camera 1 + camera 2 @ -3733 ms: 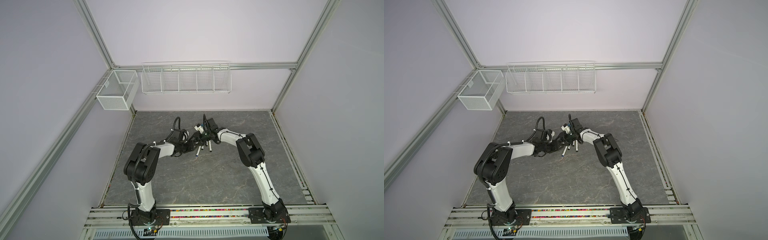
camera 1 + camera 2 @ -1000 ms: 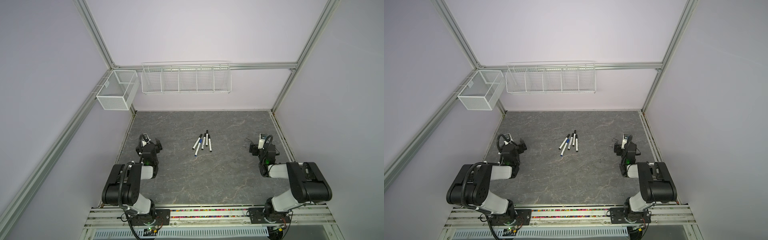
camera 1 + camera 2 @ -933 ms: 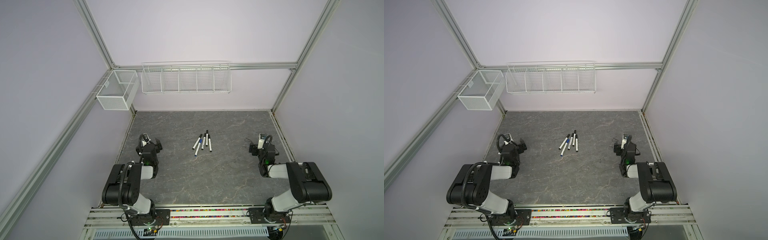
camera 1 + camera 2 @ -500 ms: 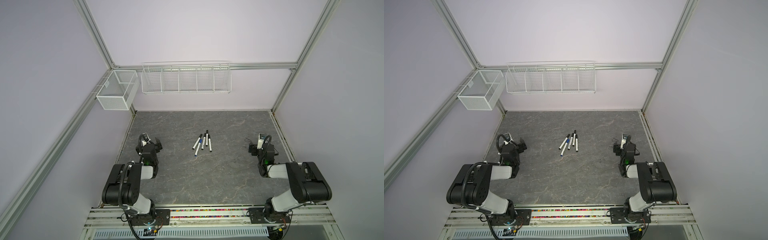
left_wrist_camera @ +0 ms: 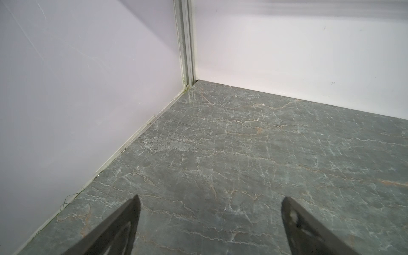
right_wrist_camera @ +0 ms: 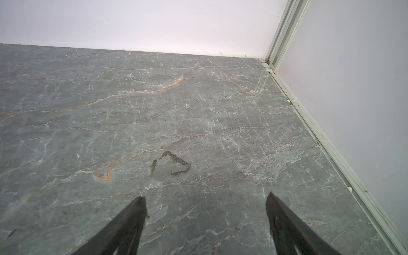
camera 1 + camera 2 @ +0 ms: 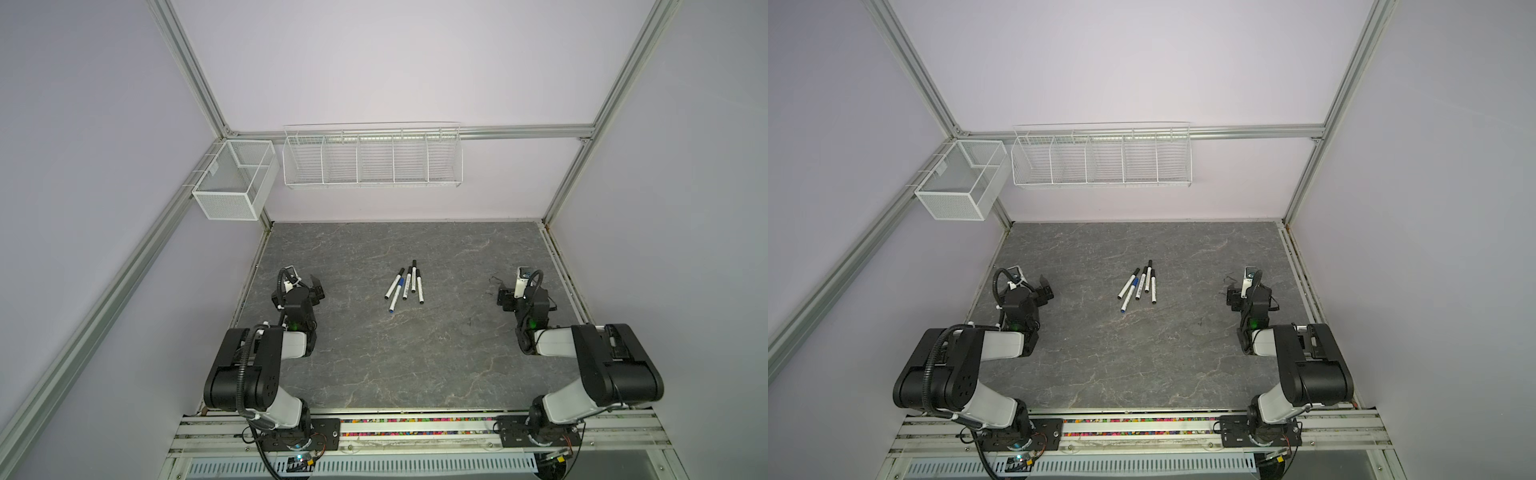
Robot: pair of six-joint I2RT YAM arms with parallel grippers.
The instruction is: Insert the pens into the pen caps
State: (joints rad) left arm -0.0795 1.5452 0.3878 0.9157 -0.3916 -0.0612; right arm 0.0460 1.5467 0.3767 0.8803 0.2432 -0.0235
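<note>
Pens (image 7: pixel 407 286), five in number, lie side by side in a loose fan at the middle of the grey marbled surface (image 7: pixel 415 365), well apart from both arms. Four show black far ends; one shows blue. At this size a cap cannot be told from a barrel end. The left arm (image 7: pixel 266 361) is folded low at the left edge of the surface, elbow toward the near rail, forearm pointing far. The left pincer (image 5: pixel 209 199) stands wide open and grips nothing, its tips over bare surface and facing the far-left corner. The right arm (image 7: pixel 598 361) mirrors this pose at the right edge. The right pincer (image 6: pixel 205 196) likewise stands wide open and holds nothing, aimed at a dark triangular mark (image 6: pixel 171 164) on the surface. A wire basket (image 7: pixel 372 166), divided into five compartments, hangs on the far wall above the surface. A mesh box (image 7: pixel 232 187) hangs on the left frame rail beside it. Through both, only their own wire shows.
</note>
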